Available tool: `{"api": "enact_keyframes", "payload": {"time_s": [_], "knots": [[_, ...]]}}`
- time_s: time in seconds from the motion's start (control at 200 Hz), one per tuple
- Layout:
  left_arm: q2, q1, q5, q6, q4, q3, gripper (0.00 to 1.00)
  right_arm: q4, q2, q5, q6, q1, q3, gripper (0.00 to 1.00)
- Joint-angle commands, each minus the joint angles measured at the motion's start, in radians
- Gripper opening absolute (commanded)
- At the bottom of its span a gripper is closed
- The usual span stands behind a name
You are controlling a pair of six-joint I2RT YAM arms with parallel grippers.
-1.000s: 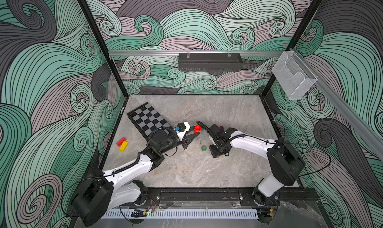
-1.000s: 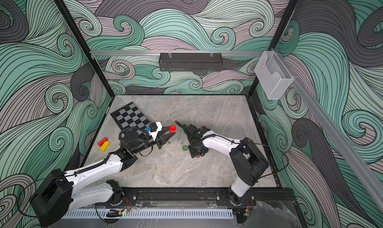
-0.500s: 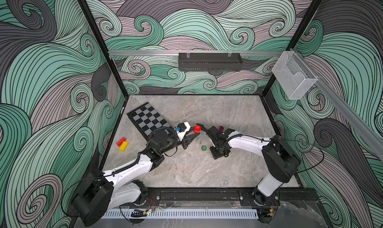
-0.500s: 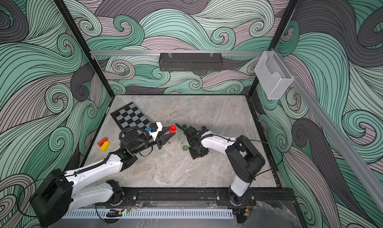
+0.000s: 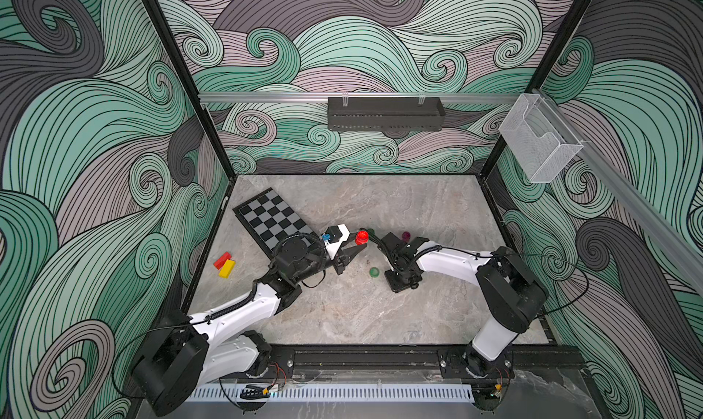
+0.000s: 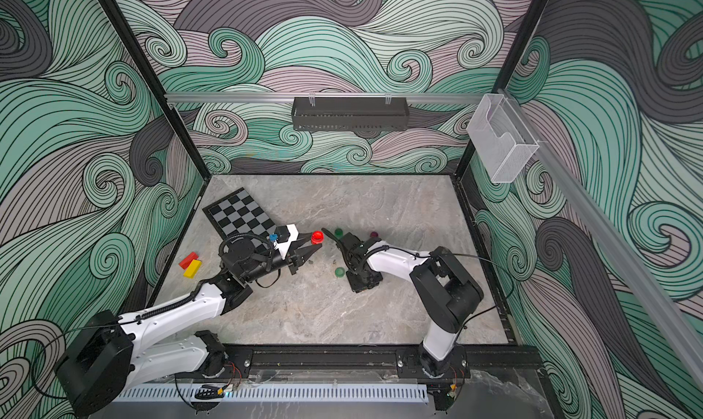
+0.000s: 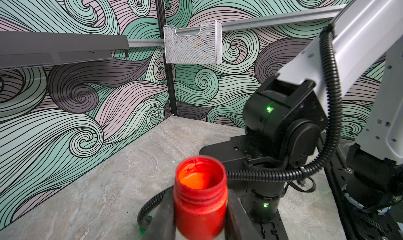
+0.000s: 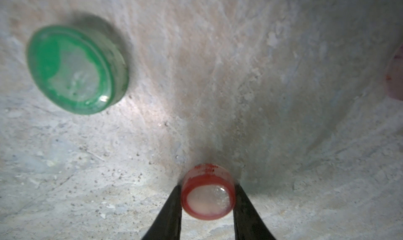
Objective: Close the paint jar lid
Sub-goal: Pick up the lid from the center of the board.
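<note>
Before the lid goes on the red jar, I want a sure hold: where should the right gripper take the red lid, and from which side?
Across its low round side wall, from straight above: the lid lies flat on the table, so only opposite wall points offer purchase. The right gripper has its fingers there now.

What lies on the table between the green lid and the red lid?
Nothing: the right wrist view shows only bare, gritty table between the green lid and the red lid.

Both top views look steeply down on the table; wrist cameras sit close.
</note>
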Motion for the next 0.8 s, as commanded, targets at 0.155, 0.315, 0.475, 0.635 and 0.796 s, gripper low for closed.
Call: {"api": "enact_keyframes", "payload": {"time_s": [0.155, 0.315, 0.475, 0.635, 0.796], "knots": [[-0.009, 0.004, 0.016, 0.020, 0.004, 0.015, 0.15, 0.032, 0.003, -0.012, 0.015, 0.006, 0.015, 0.33], [-0.009, 0.004, 0.028, 0.020, 0.000, 0.016, 0.15, 0.016, -0.077, -0.013, 0.008, 0.000, 0.029, 0.31], [-0.012, 0.004, 0.040, 0.022, -0.005, 0.016, 0.15, -0.045, -0.189, -0.023, -0.016, -0.018, 0.067, 0.31], [-0.013, 0.004, 0.059, 0.026, -0.012, 0.018, 0.15, -0.124, -0.318, -0.061, -0.060, -0.041, 0.129, 0.30], [-0.005, 0.004, 0.106, 0.031, -0.030, 0.032, 0.15, -0.207, -0.408, -0.105, -0.117, -0.043, 0.224, 0.30]]}}
